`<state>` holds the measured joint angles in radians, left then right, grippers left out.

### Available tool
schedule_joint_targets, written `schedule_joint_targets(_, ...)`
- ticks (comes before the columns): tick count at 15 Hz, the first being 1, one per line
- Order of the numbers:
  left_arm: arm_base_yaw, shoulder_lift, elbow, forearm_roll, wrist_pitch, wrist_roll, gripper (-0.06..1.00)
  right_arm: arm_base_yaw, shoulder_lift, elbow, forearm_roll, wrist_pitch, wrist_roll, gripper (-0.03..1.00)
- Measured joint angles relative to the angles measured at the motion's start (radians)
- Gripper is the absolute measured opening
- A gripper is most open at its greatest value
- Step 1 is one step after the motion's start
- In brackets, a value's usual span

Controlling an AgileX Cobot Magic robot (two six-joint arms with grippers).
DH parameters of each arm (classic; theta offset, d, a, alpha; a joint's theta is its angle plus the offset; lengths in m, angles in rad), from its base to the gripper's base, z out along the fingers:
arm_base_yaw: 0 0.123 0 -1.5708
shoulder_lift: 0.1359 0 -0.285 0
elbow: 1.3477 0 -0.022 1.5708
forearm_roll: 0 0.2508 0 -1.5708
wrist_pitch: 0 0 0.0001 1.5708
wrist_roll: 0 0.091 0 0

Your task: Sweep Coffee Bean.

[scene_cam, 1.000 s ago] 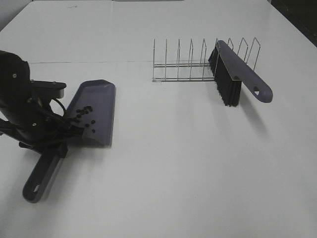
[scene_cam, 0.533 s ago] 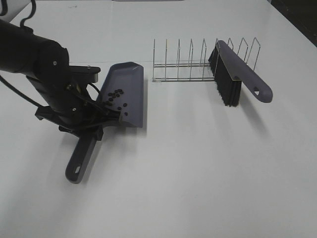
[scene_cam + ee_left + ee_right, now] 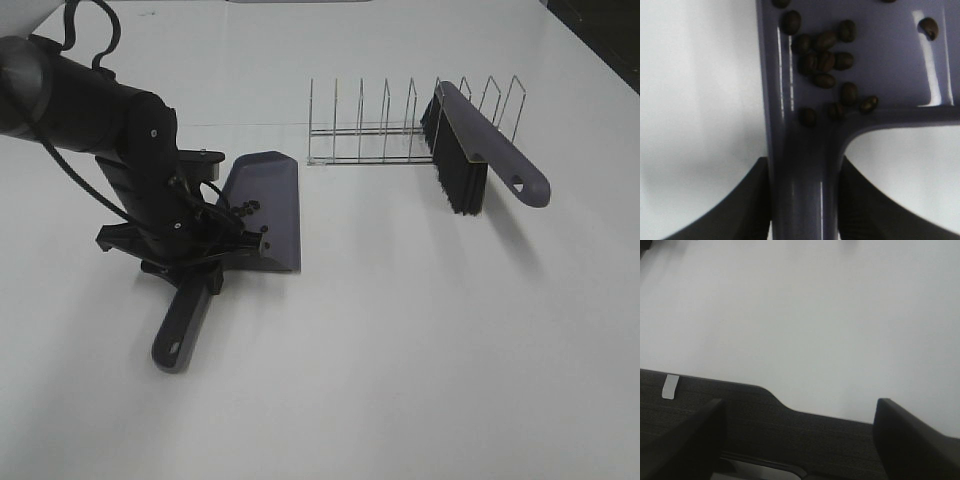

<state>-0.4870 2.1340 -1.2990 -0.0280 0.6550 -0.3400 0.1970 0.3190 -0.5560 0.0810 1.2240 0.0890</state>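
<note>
The grey-purple dustpan [image 3: 268, 200] sits left of centre on the white table, its handle [image 3: 180, 325] pointing toward the front. Several dark coffee beans [image 3: 246, 210] lie in its tray, and the left wrist view shows them clustered [image 3: 825, 60] near the handle's root. My left gripper [image 3: 190, 265] is shut on the dustpan handle [image 3: 807, 185], with a finger [image 3: 747, 205] on each side. The brush [image 3: 480, 150] leans in the wire rack [image 3: 385, 130] at the back right. My right gripper [image 3: 799, 407] is open with nothing between its fingers and is out of the high view.
The right wrist view shows the white table's edge [image 3: 790, 405] with dark floor beyond it. The wire rack's other slots hold nothing. The left arm's black body [image 3: 90, 110] and cables stand over the table's left side.
My left arm has carried the dustpan with its beans to the right, closer to the rack. The brush and rack have not moved.
</note>
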Motion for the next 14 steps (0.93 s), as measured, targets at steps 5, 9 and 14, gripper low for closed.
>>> schedule_joint_targets(5,0.0,-0.033,0.0,0.006,0.042,0.001,0.65,0.0,0.0,0.0,0.001,0.0,0.0,0.71)
schedule_joint_targets(9,0.0,-0.213,-0.016,0.168,0.222,0.002,0.67,0.0,0.0,0.0,0.001,0.0,-0.048,0.71)
schedule_joint_targets(14,0.0,-0.51,-0.017,0.232,0.476,0.004,0.67,0.0,-0.006,0.0,0.008,-0.004,-0.105,0.71)
